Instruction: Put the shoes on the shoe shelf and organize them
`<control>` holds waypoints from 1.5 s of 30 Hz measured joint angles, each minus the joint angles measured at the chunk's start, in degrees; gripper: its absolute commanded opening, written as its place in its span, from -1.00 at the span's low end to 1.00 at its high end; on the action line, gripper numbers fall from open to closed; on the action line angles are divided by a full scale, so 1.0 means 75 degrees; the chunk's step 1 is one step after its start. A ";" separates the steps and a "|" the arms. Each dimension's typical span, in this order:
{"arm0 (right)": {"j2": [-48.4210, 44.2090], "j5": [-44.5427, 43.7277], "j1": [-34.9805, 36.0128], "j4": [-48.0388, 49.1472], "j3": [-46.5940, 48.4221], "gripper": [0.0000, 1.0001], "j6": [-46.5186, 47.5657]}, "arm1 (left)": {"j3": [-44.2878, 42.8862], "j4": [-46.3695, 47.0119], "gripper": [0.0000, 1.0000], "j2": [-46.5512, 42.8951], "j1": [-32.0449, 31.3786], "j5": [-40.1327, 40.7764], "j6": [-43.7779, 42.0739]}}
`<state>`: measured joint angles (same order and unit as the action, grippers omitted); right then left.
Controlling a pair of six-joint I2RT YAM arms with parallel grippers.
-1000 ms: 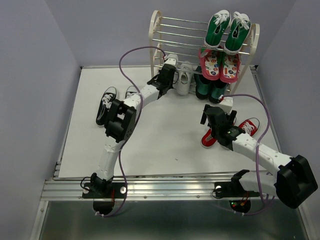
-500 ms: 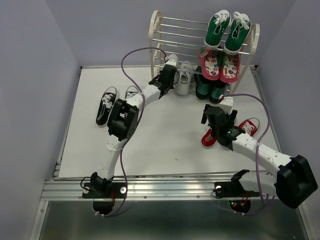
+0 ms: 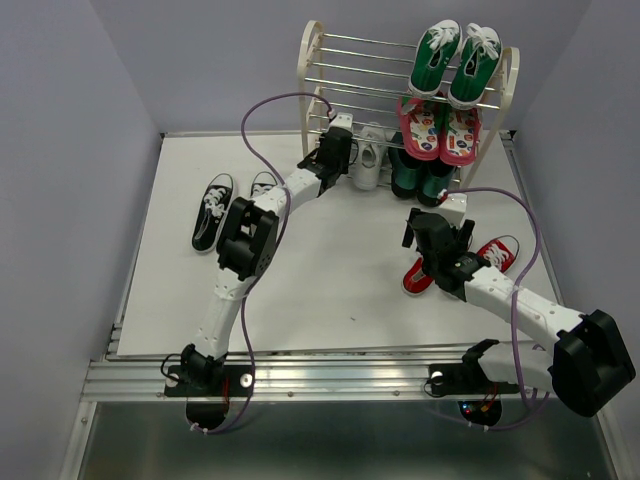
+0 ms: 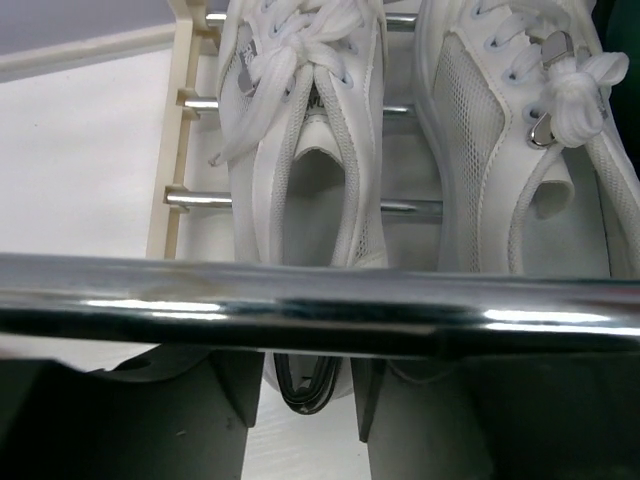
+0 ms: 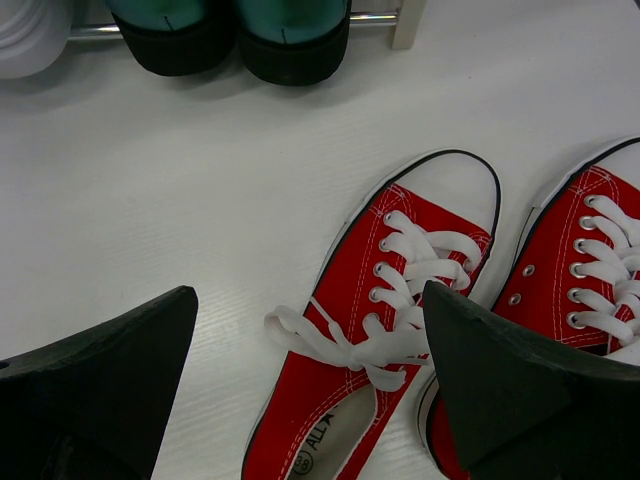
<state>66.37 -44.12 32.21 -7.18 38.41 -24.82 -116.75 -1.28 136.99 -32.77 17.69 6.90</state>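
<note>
Top view: shelf (image 3: 312, 60) stands at the back of the table (image 3: 300, 290). Left gripper (image 3: 340, 150) is at its lowest tier with the white pair (image 3: 368, 158). Black pair (image 3: 213, 210) lies on the table to the left, red pair (image 3: 500, 252) to the right by the right gripper (image 3: 425, 232).
Left wrist: fingers (image 4: 230, 400) are opening, letting go of the heel of one white shoe (image 4: 300, 150), now seated on the rods (image 4: 420, 310) beside its mate (image 4: 500, 150).
Right wrist: fingers (image 5: 100, 380) are spread wide and empty over a red shoe (image 5: 390, 300), likely lined up to grasp it.

Left arm (image 3: 250, 240) is stretched toward the far centre, elbow raised. Left gripper (image 4: 305, 385) is opening to let go of the heel of a white sneaker (image 4: 300, 150). Right arm (image 3: 510, 300) lies low at right, wrist pitched downward. Right gripper (image 5: 310, 295) jaws stand wide apart, holding nothing.
</note>
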 measured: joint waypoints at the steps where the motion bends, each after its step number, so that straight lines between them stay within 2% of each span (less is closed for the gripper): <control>1: 0.0000 0.0000 0.0000 0.0003 0.0000 1.00 0.0000 | 0.0000 0.0015 0.09 0.0000 0.0003 -0.0015 -0.0012; 9: 0.0003 0.0003 0.0000 0.0026 -0.0003 1.00 -0.0003 | 0.0017 0.0265 0.37 0.0000 0.0015 -0.0067 0.0017; 10: 0.0003 0.0003 0.0000 0.0023 -0.0003 1.00 -0.0003 | 0.0070 0.0326 0.49 -0.0023 0.0015 -0.0090 0.0035; 14: -0.0105 0.0073 0.0000 0.0041 -0.0067 1.00 -0.0006 | 0.0420 0.0449 0.78 -0.0207 0.0017 -0.0166 0.0128; 15: -0.0175 0.0114 0.0000 0.0032 -0.0105 1.00 -0.0015 | 0.0565 0.0463 0.98 -0.0294 0.0017 -0.0181 0.0157; 20: -0.0475 0.0297 0.0000 -0.0026 -0.0125 1.00 -0.0122 | 0.1545 0.0542 0.98 -0.1090 -0.0035 -0.0306 0.0297; 26: -0.0720 0.0600 0.0000 -0.0286 -0.0125 1.00 -0.0356 | 0.2940 0.0667 0.98 -0.2608 -0.0195 -0.0507 0.0525; 33: -0.1256 0.1122 0.0000 -0.0836 -0.0128 1.00 -0.0659 | 0.5149 0.0886 0.98 -0.4803 -0.0962 -0.0423 0.0854; 37: -0.1684 0.1425 0.0000 -0.1352 -0.0128 1.00 -0.0921 | 0.6522 0.0714 0.98 -0.6059 -0.1288 -0.0408 0.1335; 45: -0.2256 0.1749 0.0000 -0.2996 -0.0128 1.00 -0.1845 | 0.8769 0.0265 0.98 -0.7740 -0.1198 -0.0321 0.2425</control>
<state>49.45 -31.00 32.21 -29.65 37.45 -38.65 -50.98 0.71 78.94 -41.76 15.29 25.08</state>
